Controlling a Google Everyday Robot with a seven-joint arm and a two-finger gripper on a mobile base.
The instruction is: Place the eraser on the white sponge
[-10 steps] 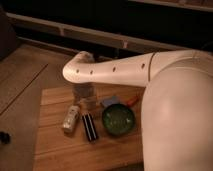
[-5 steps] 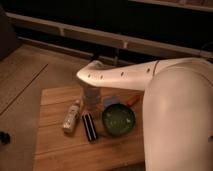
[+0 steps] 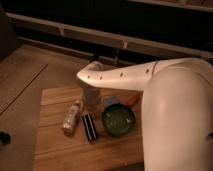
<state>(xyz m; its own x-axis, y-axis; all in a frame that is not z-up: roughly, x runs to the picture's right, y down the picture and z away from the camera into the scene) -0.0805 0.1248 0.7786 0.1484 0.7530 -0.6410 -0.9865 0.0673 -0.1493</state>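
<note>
The eraser (image 3: 90, 127), a small black striped block, lies on the wooden table (image 3: 55, 150), left of the green bowl (image 3: 119, 120). The white sponge (image 3: 111, 102), a pale blue-white pad, lies just behind the bowl and is partly hidden by it. My white arm reaches in from the right. My gripper (image 3: 91, 98) hangs from its end, above the table, behind the eraser and just left of the sponge. It holds nothing that I can see.
A pale bottle (image 3: 72, 116) lies on its side left of the eraser. A small orange thing (image 3: 132, 101) lies behind the bowl on the right. My arm's white bulk covers the table's right part. Dark shelving stands behind the table.
The arm's end and the gripper have shifted a little to the right, toward the sponge. The eraser, bowl and bottle have not moved.
</note>
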